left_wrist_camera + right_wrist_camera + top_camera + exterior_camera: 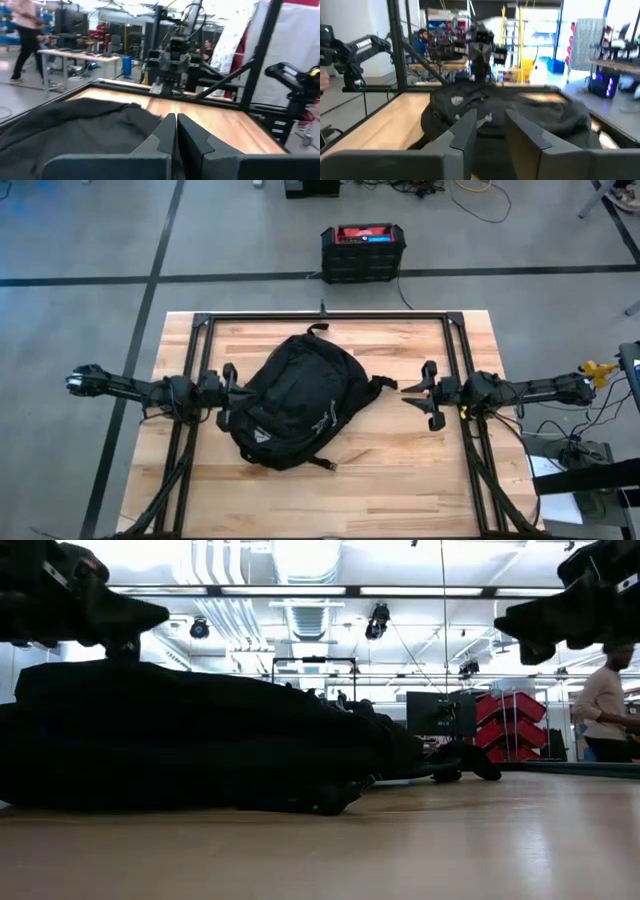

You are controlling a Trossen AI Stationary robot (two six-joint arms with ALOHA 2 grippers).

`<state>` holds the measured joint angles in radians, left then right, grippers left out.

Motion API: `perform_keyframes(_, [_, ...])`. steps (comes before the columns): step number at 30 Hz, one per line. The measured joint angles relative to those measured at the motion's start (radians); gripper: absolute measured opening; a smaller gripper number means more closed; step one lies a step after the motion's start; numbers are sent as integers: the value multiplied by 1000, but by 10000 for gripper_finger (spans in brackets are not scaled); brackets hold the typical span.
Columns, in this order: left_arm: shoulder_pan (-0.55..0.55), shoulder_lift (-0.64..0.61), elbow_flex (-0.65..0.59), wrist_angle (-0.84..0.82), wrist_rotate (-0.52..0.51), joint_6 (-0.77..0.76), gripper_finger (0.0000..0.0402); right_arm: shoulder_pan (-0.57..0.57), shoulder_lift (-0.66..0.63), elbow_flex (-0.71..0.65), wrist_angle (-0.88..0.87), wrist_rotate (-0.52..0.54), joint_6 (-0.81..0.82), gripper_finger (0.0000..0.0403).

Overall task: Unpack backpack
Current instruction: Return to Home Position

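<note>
The black backpack (295, 400) lies flat on the wooden table, left of its middle, with its top loop (318, 328) toward the far edge. It also shows in the low view as a dark mound (180, 740). My left gripper (232, 394) is shut, and its fingers (176, 131) point over the backpack's left side (75, 125). My right gripper (404, 395) stands open a short way right of the backpack. It faces the bag (520, 107) with nothing between its fingers (490, 132). Both grippers hang above the tabletop. My left gripper hangs with shut fingers right at the backpack's left edge (240, 395). I cannot tell whether it touches the fabric.
A black metal frame (330, 317) runs around the table. A hard black box with a red top (363, 250) stands on the floor beyond the far edge. Bare wood (400, 490) lies near the front edge. People (605, 705) are in the room behind.
</note>
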<state>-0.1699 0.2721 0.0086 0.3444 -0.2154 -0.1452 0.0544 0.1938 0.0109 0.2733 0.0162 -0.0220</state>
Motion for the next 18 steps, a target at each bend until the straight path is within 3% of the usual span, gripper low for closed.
perform_keyframes(6, [0,-36,0,-47,74,11,0,-1,-38,0,-22,0,-68,10])
perform_keyframes(13, [5,-221,0,-202,129,35,0,-1,-164,0,-213,102,-70,2])
perform_keyframes(15, [8,-271,0,-256,87,29,0,0,-194,0,-233,135,-52,4])
perform_keyframes(18, [11,-250,0,-289,-48,9,0,-2,-186,1,-233,141,-31,2])
